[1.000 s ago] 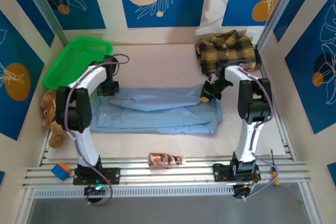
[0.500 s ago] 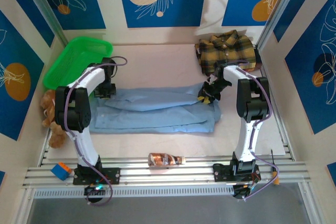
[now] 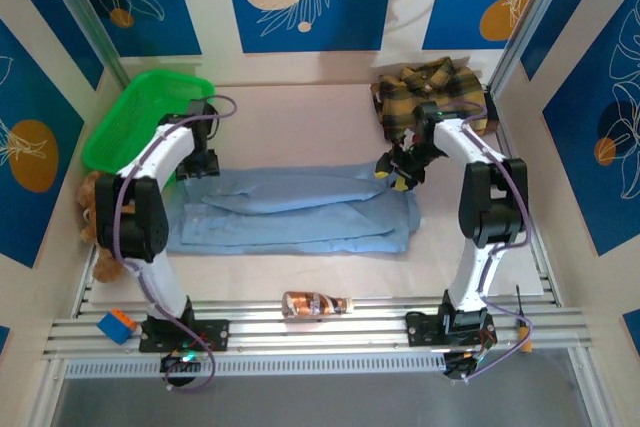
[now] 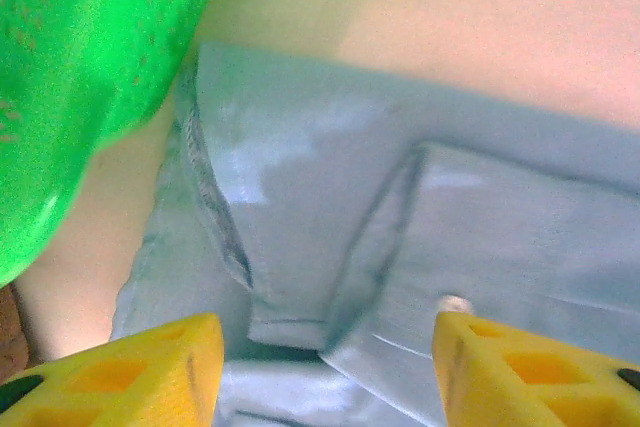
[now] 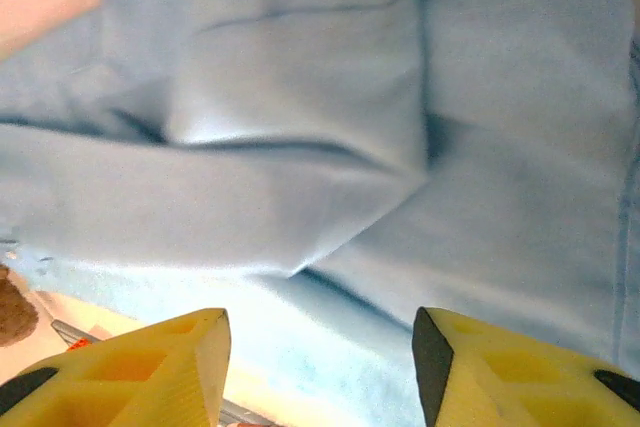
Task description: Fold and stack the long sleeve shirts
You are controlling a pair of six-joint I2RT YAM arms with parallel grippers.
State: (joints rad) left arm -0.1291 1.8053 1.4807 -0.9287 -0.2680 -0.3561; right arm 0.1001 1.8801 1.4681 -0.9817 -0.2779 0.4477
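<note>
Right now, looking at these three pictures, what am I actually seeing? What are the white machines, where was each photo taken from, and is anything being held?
The white machines are two robot arms, the left arm and the right arm, bolted at the near edge of a table. The wide picture comes from a camera above and behind them. The two close-ups come from wrist cameras, looking past the yellow left fingers and right fingers. On the table a light blue shirt lies folded into a long strip, and a plaid shirt sits folded at the far right. A green basket, a teddy bear, a small bottle and a blue block lie around the edges. Both pairs of fingers stand apart over the blue shirt's ends, holding nothing.
</note>
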